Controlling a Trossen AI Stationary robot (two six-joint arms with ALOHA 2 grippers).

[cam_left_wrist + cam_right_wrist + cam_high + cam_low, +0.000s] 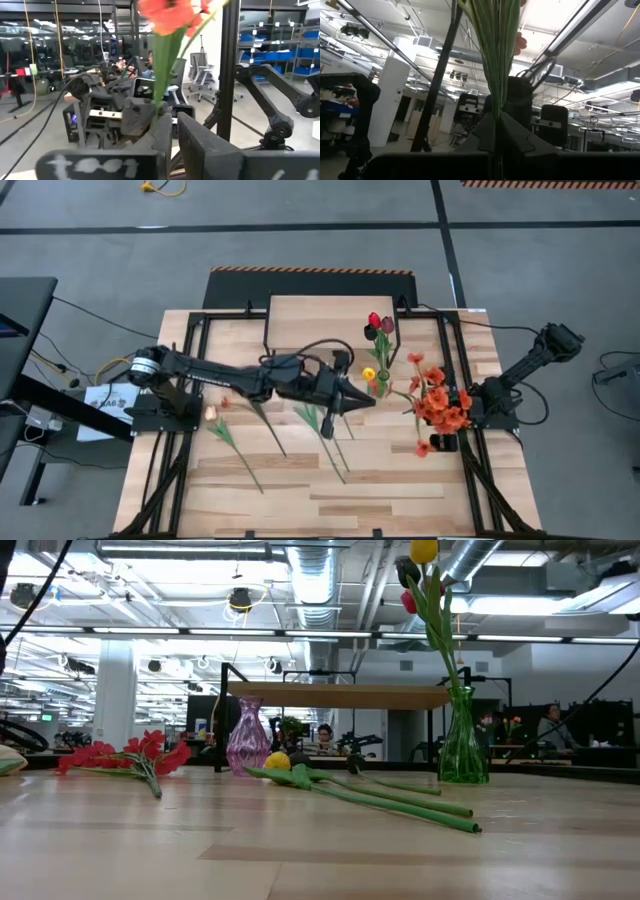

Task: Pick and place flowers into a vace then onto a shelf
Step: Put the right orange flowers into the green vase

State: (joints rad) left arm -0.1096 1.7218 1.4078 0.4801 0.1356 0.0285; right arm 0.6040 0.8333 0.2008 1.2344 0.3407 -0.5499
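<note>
My left gripper point(366, 400) reaches over the middle of the table, next to the green glass vase point(382, 385), and is shut on an orange-red flower point(167, 12). The vase point(462, 745) stands upright on the table and holds red, maroon and yellow tulips point(378, 326). At the table's right side my right gripper point(497, 117) is shut on a bunch of orange-red blossom sprays point(440, 405), which cover it from above. The shelf point(320, 320) stands at the far edge. More flowers point(325, 435) lie flat on the tabletop. My left gripper pinches the flower's green stem and leaf point(159, 100) between its two fingers, some way below the blossom. The fingers come about level from the table's left. The stem runs on past the fingertips with the blossom at its free end, clear of the table. My right gripper pinches a bundle of several thin green stems point(496, 97) between its two fingers. The fingers slant upward. The stems rise past the fingertips to the blossoms point(520, 42), and the bunch is clear of the table.
A purple glass vase point(248, 735) stands in front of the shelf point(340, 695). A yellow tulip point(278, 762) and red sprays point(130, 755) lie on the wood. A pink flower point(212, 412) lies near the left arm's base. Black frame rails point(455, 370) run along both sides.
</note>
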